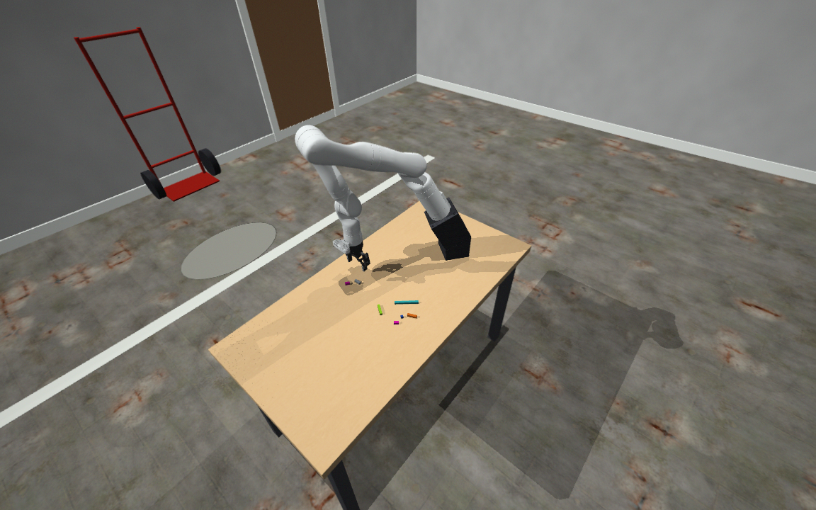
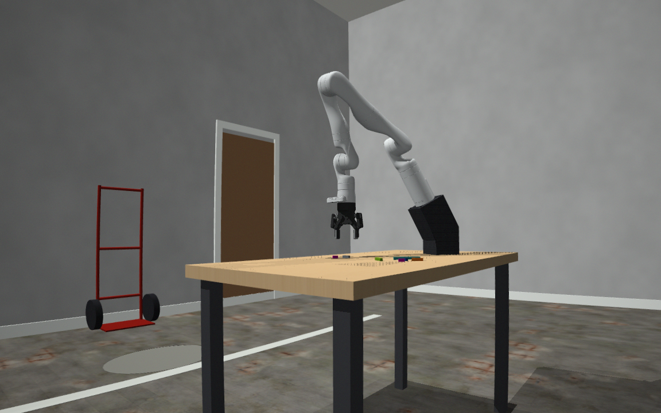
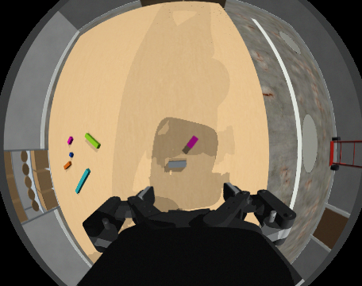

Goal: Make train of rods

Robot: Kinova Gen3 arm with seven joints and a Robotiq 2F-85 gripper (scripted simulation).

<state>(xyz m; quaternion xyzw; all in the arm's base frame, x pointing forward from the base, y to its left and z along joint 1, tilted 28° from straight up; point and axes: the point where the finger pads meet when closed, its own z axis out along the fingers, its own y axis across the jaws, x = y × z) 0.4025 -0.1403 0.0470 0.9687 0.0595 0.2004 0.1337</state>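
My gripper (image 1: 358,263) (image 2: 346,236) (image 3: 188,192) is open and empty, above the table. Ahead of it in the wrist view a magenta rod (image 1: 347,283) (image 2: 335,256) (image 3: 193,141) lies slanted, apart from a grey rod (image 1: 358,281) (image 2: 345,256) (image 3: 177,164) turned another way. At the wrist view's left lie a lime rod (image 1: 380,309) (image 2: 378,259) (image 3: 92,141), a turquoise rod (image 1: 406,302) (image 3: 82,181), an orange rod (image 1: 412,315) (image 2: 417,259) (image 3: 67,165), a small blue rod (image 1: 401,316) (image 3: 71,155) and a second magenta rod (image 1: 396,322) (image 2: 401,260) (image 3: 70,140). These five lie separately.
The wooden table (image 1: 322,406) (image 2: 281,272) (image 3: 94,79) bears all the rods. The arm's black base (image 1: 452,236) (image 2: 438,226) stands at its far end. Arm shadows cross the table around the grey rod. A red hand truck (image 1: 148,114) (image 2: 120,248) stands away from the table.
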